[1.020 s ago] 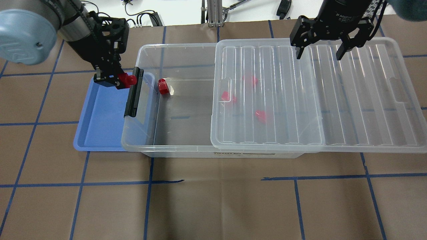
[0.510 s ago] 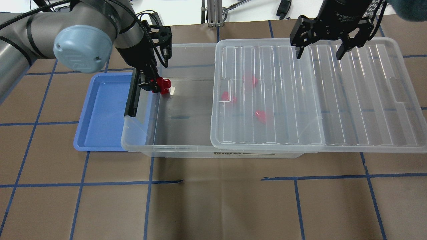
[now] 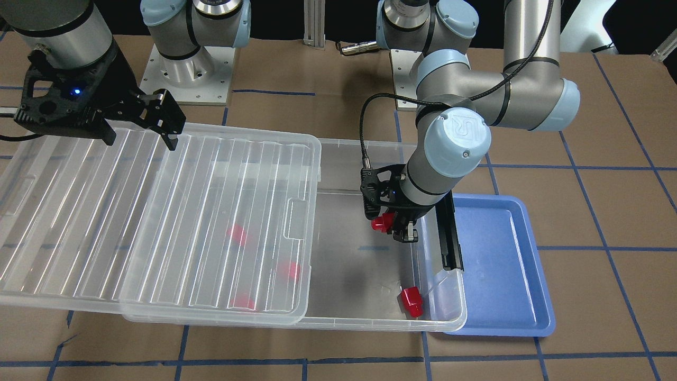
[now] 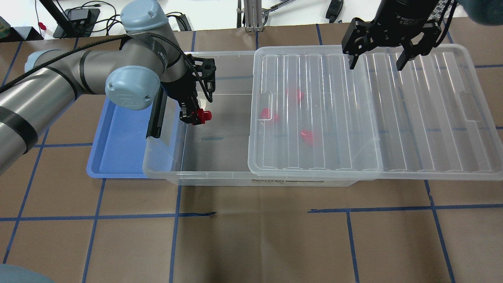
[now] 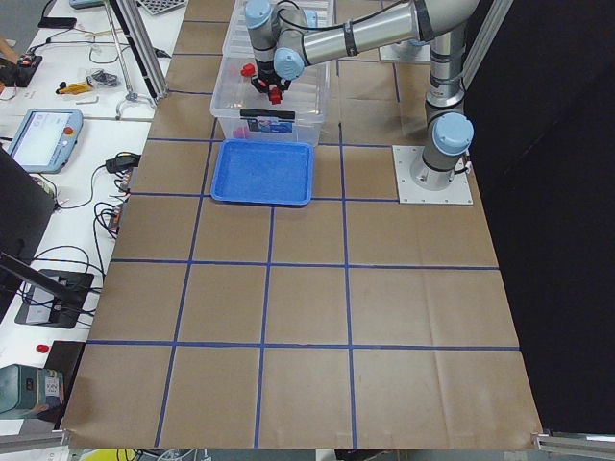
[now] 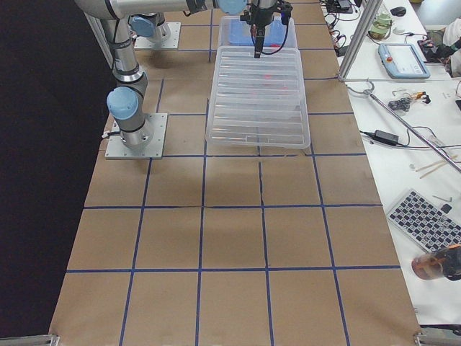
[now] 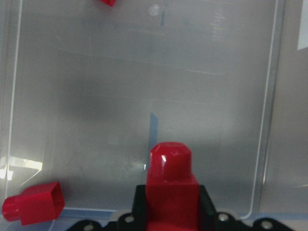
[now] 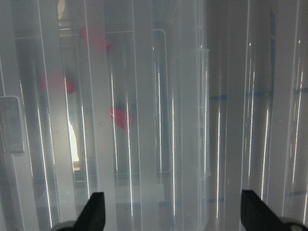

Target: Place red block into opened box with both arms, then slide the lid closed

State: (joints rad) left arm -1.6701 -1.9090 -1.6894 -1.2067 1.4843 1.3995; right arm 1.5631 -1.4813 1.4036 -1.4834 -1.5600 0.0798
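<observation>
Uncovered latch-end half of box (image 4: 204, 175), lid (image 4: 393, 118) across the rest and overhanging, left tool (image 4: 193, 116) clamped on red block (image 4: 203, 116), held above the box floor, right tool (image 4: 375, 65) spread wide, empty, above lid.

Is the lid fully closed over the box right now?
No, the lid covers only part of the box; the end by the blue tray lies open.

Silver-grey tubular arms (image 3: 529, 47), pale blue joint caps (image 3: 457, 142), black cable (image 3: 362, 132), black right claw (image 3: 140, 142) with blue light
</observation>
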